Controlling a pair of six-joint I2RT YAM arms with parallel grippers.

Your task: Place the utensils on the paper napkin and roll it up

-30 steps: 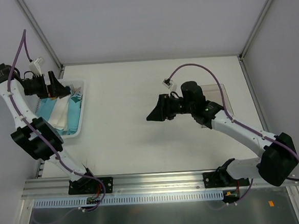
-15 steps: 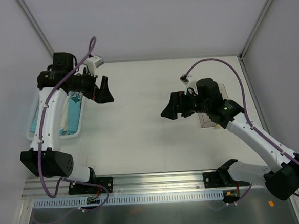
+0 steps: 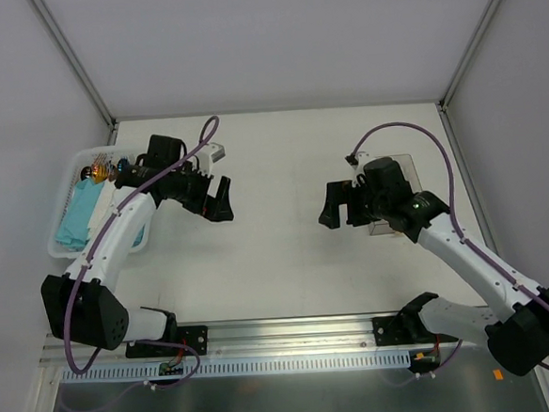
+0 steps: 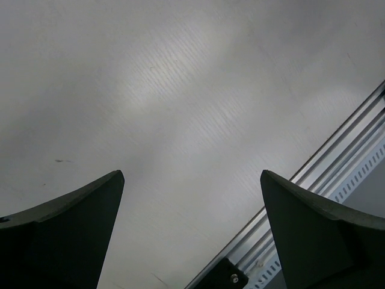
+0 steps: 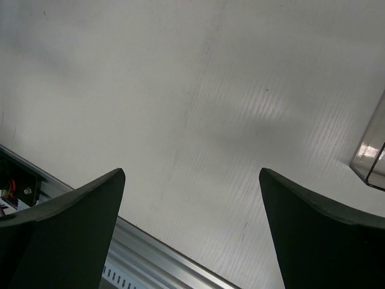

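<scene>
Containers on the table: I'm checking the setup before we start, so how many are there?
2. A white basket at the table's left edge, beside the left arm; a clear box at the right, partly hidden by the right arm.

Tabletop (image 4: 180, 90): white, matt, fine ribbed texture, soft sheen under the light; a few small dark specks.
Left end effector (image 4: 191, 174) & right end effector (image 5: 191, 171): dark plastic, matt, smooth.
Front rail (image 3: 293, 332): bare metal, brushed; slotted strip alongside.
Basket (image 3: 60, 213): white plastic, semi-gloss.
Teal stack (image 3: 76, 218) inside it: soft, matt; paper or cloth, can't tell.
Box (image 5: 372, 150) by rt arm: clear plastic, glossy.
Cable (image 3: 420, 134): purple, smooth sheath.
</scene>
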